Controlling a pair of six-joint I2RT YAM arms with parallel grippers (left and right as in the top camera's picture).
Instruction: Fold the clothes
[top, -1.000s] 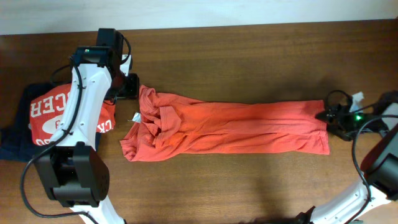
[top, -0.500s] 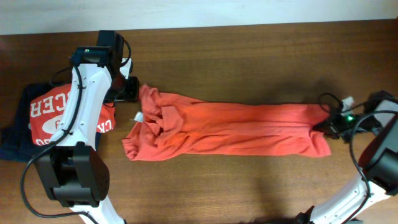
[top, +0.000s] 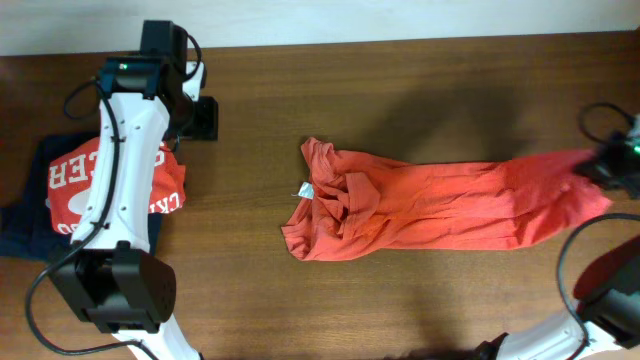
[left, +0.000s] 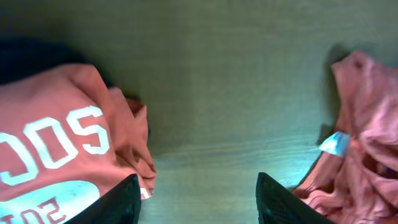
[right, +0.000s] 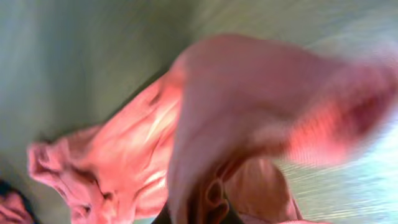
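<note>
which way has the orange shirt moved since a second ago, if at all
Yes: the orange T-shirt slid rightward in the overhead view, away from the red printed shirt, which stayed put.

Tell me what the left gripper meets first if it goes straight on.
Likely bare table: the open left gripper points at wood, with the red shirt and T-shirt off to either side.

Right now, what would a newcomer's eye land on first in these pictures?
The orange-red short-sleeved T-shirt lies stretched in a long crumpled band across the brown wooden table, right of centre, its right end gripped by the right tool at far right. At far left, a red shirt with white lettering sits on a dark navy garment, near the open, empty left tool.
</note>
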